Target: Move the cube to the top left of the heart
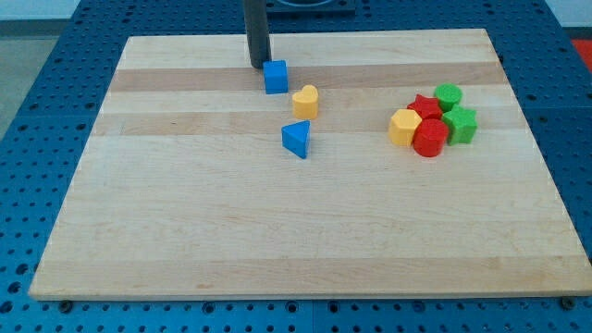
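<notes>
The blue cube [276, 77] sits near the view's top, left of centre. The yellow heart [306, 101] lies just below and to the right of it, almost touching. My tip [258, 65] is at the cube's upper left, very close to or touching its corner. The rod rises straight up out of the view's top.
A blue triangular block [296, 139] lies below the heart. At the view's right is a tight cluster: yellow block [404, 127], red star [425, 107], red cylinder [429, 138], green cylinder [449, 95], green block [461, 125]. The wooden board [185, 231] rests on a blue pegboard.
</notes>
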Available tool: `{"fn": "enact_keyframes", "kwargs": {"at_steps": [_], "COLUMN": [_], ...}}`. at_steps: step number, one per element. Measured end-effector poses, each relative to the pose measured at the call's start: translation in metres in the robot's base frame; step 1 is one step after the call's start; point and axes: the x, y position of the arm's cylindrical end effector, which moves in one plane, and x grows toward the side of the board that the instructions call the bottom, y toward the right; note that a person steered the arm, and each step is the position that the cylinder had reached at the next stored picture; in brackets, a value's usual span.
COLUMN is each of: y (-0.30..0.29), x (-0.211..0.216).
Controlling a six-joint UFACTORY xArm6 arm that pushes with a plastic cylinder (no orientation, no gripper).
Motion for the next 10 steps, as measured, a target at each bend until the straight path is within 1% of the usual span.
{"fn": "enact_keyframes", "kwargs": {"at_steps": [2, 5, 6, 7, 8, 9, 10], "y": [0.002, 0.008, -0.001, -0.026, -0.033, -0.032, -0.022], "x": [0.022, 0.034, 0.034, 0.042, 0.083, 0.132, 0.181]}}
